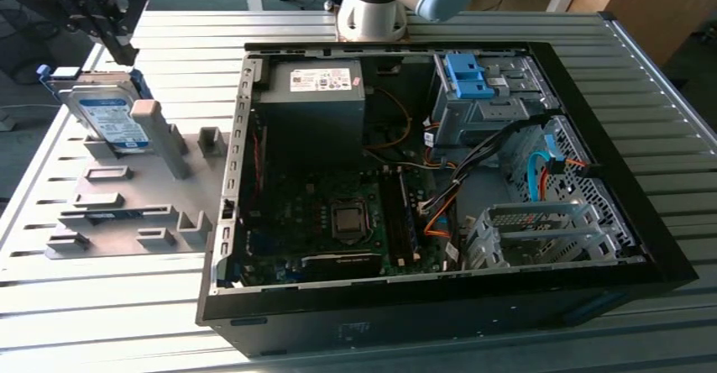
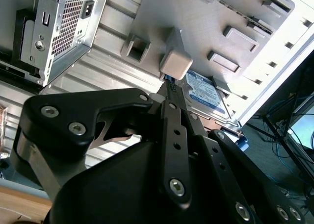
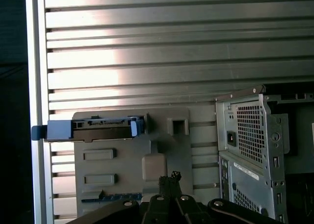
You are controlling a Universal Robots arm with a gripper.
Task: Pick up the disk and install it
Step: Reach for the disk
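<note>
Silver-grey disk (image 1: 107, 117) stands edgewise in its grey rack (image 1: 123, 213); the closed, empty fingers (image 2: 170, 116) above should spread squarely across it.

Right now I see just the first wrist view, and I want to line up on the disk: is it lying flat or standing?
Observer: In the exterior view the disk stands tilted on edge in the grey holder, beside a grey post.
Operator: And the gripper?
Observer: The gripper hovers above the disk's top edge, not down on it.
Operator: Is the case open?
Observer: Yes, the computer case lies panel-off, a metal drive cage showing inside.
</note>
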